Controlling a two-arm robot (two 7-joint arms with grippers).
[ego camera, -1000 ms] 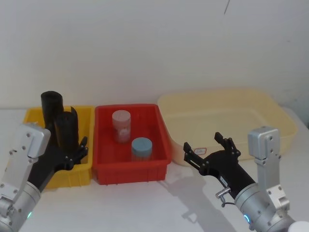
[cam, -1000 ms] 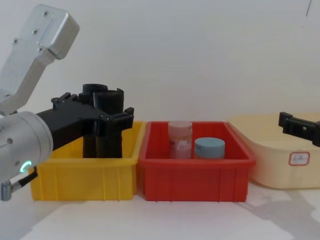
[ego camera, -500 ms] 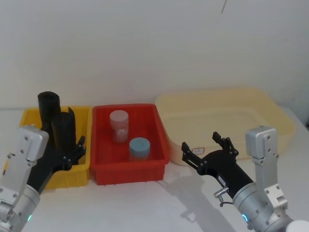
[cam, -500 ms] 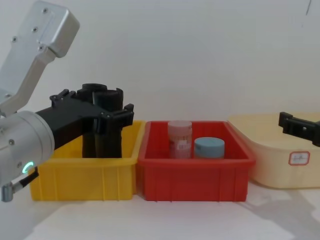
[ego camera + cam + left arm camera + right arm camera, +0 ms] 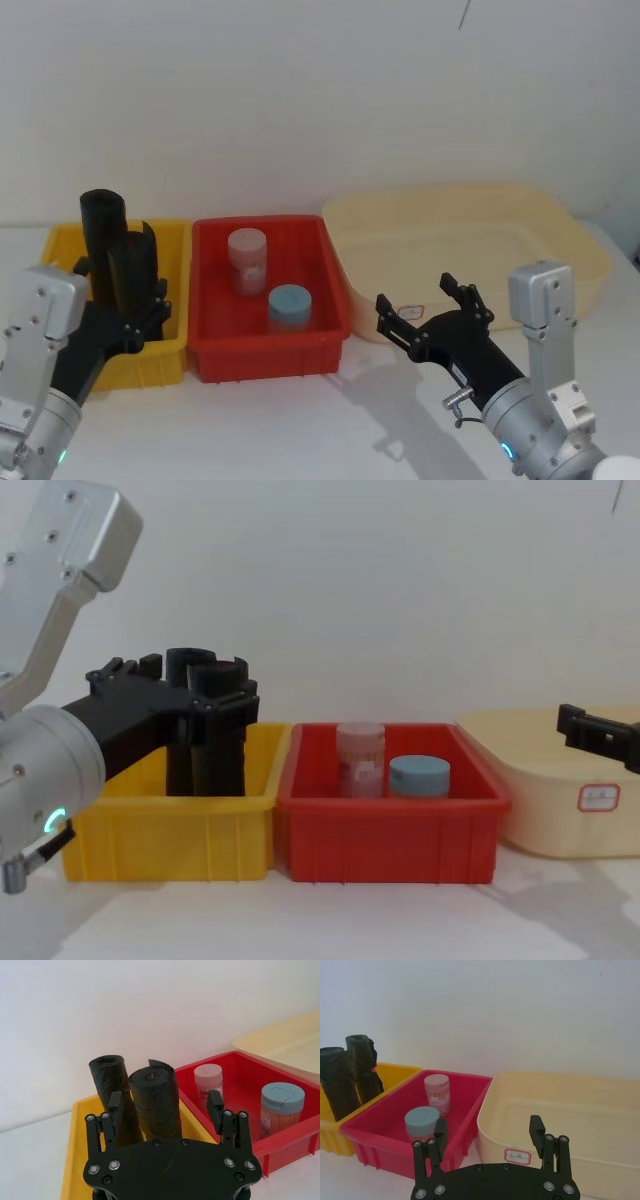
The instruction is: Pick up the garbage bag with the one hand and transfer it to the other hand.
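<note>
**Roll bases out of sight**

The near wall of the yellow bin (image 5: 170, 830), at the left end of the table (image 5: 300, 920), hides the lower parts of the garbage bag (image 5: 222, 760) and the second black roll (image 5: 178, 765). In the head view the left gripper (image 5: 120, 282) covers them too. Whether it touches the bag cannot be told. The chest view's right edge cuts off the right gripper (image 5: 416, 292). The label (image 5: 598, 797) on the cream tub (image 5: 530, 780) is too small to read.

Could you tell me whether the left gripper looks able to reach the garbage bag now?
Probably yes: the left gripper faces the upright garbage bag with jaws open and nothing between. The other black roll, close beside it, might get nudged.
</note>
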